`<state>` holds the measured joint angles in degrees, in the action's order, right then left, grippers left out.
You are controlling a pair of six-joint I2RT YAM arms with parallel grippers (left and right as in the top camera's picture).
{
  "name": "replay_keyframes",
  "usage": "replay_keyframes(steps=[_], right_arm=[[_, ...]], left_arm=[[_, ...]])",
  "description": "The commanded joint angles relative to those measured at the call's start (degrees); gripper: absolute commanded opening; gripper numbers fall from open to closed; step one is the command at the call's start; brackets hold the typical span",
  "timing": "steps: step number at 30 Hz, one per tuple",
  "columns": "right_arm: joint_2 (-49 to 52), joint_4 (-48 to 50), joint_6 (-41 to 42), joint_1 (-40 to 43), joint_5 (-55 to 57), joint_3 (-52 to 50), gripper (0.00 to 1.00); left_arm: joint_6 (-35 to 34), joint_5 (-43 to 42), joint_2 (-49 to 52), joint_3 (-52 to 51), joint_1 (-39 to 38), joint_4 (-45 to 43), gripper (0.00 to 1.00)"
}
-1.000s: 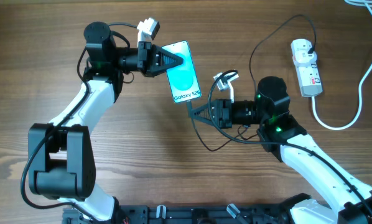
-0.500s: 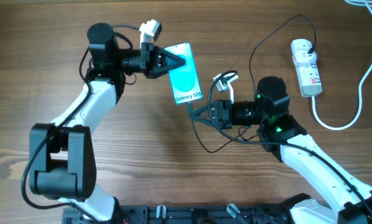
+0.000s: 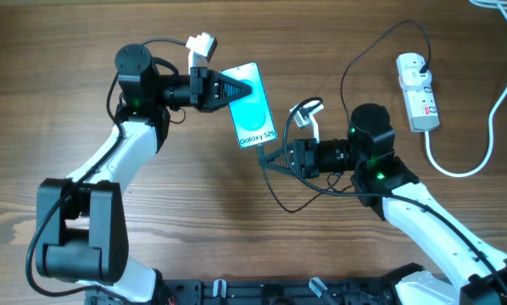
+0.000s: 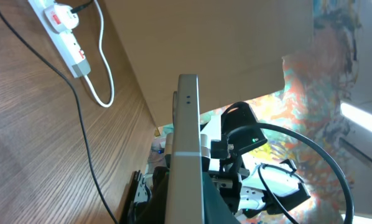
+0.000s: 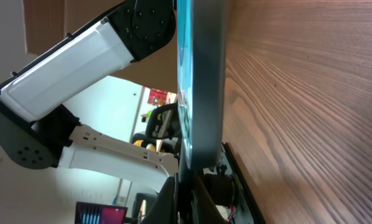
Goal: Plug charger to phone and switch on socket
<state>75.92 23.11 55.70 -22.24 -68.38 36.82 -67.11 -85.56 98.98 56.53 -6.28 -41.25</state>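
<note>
- Left gripper (image 3: 233, 87) pinches phone (image 3: 255, 114) by its far edge, mid-table; right gripper (image 3: 265, 154) is clamped on charger (image 3: 281, 193) tip at phone's near edge.
- Risk: a skewed tip could jam, or shove phone out of the pinch; socket (image 3: 416, 102) lies far right.

I log a brown wood-grain table (image 3: 220, 222) carrying the white socket (image 3: 417, 103) at right, its white cord (image 3: 464, 174) looping, the charger (image 3: 356, 58) cable trailing left.

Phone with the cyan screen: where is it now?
Overhead view, upper middle of the wooden table: the flat cyan-screened phone is in the left gripper, its lower short edge beside the right gripper.
</note>
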Motion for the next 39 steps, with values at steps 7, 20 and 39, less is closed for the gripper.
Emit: replay_keyframes(steps=[7,20,39], right_arm=[[0.28,1.36,-1.88,0.94,5.77,3.43,0.04],[0.26,1.29,-1.9,0.94,5.27,3.48,0.04],[0.26,-8.0,-12.41,1.9,6.75,3.48,0.63]], left_arm=[[2.49,-4.87,-3.74,-5.7,-3.37,-1.51,0.04],[3.3,-4.87,-3.74,-7.87,-7.76,-1.42,0.04],[7.78,-4.87,-3.34,-9.25,-2.27,-1.46,0.04]])
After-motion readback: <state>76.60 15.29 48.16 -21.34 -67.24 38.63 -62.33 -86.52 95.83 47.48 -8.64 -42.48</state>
